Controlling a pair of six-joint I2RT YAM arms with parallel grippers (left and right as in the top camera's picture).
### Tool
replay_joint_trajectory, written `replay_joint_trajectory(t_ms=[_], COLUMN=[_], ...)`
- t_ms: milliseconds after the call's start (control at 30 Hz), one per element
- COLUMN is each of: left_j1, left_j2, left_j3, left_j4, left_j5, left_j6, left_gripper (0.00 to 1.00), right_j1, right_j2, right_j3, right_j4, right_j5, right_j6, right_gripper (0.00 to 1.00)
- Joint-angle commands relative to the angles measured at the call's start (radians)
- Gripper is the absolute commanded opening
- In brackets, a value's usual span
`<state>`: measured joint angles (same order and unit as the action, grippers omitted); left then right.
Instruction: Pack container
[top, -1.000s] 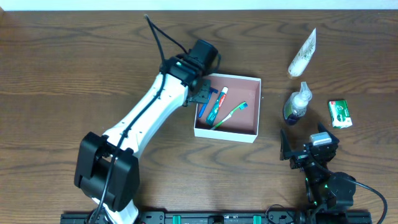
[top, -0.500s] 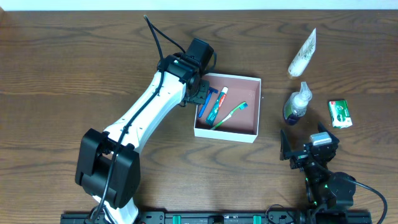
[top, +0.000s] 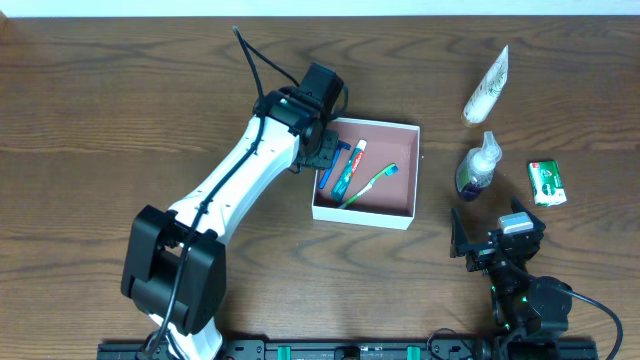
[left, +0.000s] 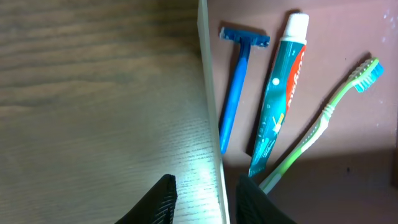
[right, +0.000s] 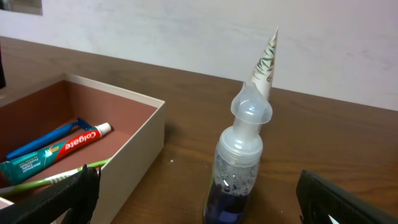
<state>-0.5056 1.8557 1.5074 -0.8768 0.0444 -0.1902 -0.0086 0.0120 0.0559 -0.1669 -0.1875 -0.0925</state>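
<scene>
The left gripper (left: 204, 198) stood open astride the left wall of the square white cardboard container (top: 362, 213) on the wooden table (top: 100, 100), a blue plastic razor (left: 233, 99) inside; right of it, the right gripper (right: 196, 186) gaped open

Surface: dark brown wood-grain table (top: 120, 90).

Directly on it, overhead view:
- container (top: 362, 214), square, white outer walls, just right of table centre.
- bottle (top: 477, 167), clear with blue liquid, upright, at 3 o'clock from the container, near but apart.
- white tube (top: 487, 86), standing upright, at 12 o'clock from the bottle.
- green packet (top: 546, 183), flat, at 3 o'clock from the bottle, apart.
</scene>
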Motion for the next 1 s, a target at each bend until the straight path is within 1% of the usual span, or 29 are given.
replay_joint_trajectory(t_ms=[0, 667, 800, 867, 967], left_j1=[0.002, 0.002, 0.002, 0.002, 0.002], left_j2=[0.019, 0.085, 0.085, 0.085, 0.085], left_j3=[-0.017, -0.017, -0.017, -0.017, -0.017], left_j4=[0.003, 0.007, 0.007, 0.007, 0.007], left_j5=[0.013, 0.024, 0.024, 0.024, 0.024], left_j6=[-0.017, -0.033, -0.053, -0.071, -0.099], left_gripper=[0.33, 0.32, 0.14, 0.06, 0.06], right_j1=[-0.007, -0.007, -0.007, -0.007, -0.007], right_j2=[-0.006, -0.006, -0.006, -0.006, -0.006], right_j3=[-0.004, -0.004, -0.004, -0.004, -0.004], right_j4=[-0.001, -0.001, 0.000, 0.000, -0.001], right_j5=[-0.004, -0.004, -0.003, -0.004, -0.004], right_j6=[-0.010, -0.010, -0.010, -0.010, -0.010], right_gripper=[0.99, 0.99, 0.99, 0.99, 0.99])
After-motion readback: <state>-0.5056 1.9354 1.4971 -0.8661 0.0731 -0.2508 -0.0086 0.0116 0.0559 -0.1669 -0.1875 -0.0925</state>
